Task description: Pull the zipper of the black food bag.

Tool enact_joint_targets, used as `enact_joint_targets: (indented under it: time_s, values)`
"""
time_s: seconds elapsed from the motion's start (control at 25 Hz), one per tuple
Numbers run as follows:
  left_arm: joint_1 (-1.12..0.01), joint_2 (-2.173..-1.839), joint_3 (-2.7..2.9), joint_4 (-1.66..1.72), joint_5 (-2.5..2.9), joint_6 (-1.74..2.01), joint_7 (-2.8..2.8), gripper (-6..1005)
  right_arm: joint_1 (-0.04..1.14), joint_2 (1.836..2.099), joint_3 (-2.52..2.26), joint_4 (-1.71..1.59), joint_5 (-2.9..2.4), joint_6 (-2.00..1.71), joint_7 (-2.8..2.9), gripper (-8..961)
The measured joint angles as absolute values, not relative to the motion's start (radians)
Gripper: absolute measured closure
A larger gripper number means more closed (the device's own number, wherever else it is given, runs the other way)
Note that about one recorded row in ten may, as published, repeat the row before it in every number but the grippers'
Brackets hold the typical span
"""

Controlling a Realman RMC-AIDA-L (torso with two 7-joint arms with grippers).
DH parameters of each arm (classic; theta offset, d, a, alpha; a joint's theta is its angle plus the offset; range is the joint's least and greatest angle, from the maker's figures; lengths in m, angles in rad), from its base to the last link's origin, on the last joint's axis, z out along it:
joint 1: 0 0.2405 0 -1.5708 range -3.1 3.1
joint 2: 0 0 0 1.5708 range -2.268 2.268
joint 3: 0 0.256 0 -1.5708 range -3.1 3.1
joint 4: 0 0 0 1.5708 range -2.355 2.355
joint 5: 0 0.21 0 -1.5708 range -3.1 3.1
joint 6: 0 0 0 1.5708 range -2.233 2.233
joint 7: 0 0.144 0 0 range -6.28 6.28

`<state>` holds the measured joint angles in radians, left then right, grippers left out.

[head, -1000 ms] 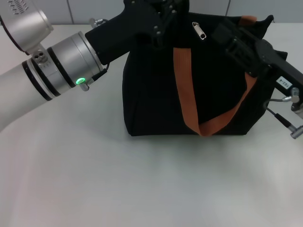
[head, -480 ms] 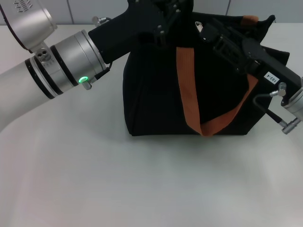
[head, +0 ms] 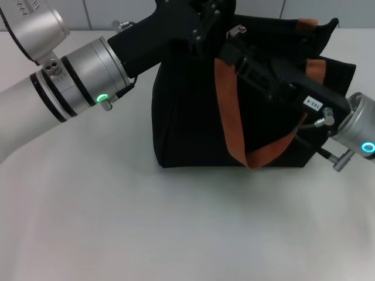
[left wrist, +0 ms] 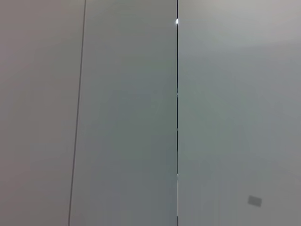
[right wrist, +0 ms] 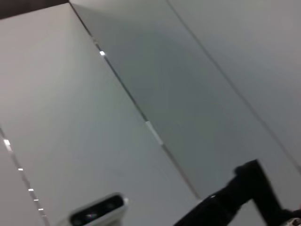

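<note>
The black food bag (head: 187, 117) stands upright at the back middle of the table in the head view, with an orange-brown handle (head: 230, 111) hanging down its front. The silver zipper (head: 237, 29) pull shows on the bag's upper edge. My left gripper (head: 205, 20) is at the bag's top left corner, black against the black fabric. My right gripper (head: 229, 51) reaches across the bag's front from the right, with its tip just below the pull. Neither wrist view shows the bag.
The grey table (head: 176, 222) spreads in front of the bag. A second orange-brown handle (head: 307, 24) shows at the bag's top right. The wrist views show only pale wall panels (left wrist: 127, 117), plus a dark arm part (right wrist: 235, 197) and a white camera with a black face.
My right gripper has moved left along the bag's top, from just right of the zipper pull to the pull. The pull now sits a little farther left. The left arm has barely moved.
</note>
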<state>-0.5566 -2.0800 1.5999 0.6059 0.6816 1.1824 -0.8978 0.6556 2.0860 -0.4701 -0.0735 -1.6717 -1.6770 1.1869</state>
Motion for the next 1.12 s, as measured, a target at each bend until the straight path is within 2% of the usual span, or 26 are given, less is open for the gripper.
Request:
enact_joint_targets:
  time_s: [0.68,1.12]
  values:
    - [-0.558,-2.08,1.598,0.607,0.681,1.183,-0.902,930,0.575,2.085,-0.402,-0.097,-1.658,-1.753,1.243,484]
    - [-0.564,-2.08,1.612,0.619,0.679,1.183,-0.906,928,0.593,2.083,-0.396,-0.101,-1.659,-1.66,1.29,489]
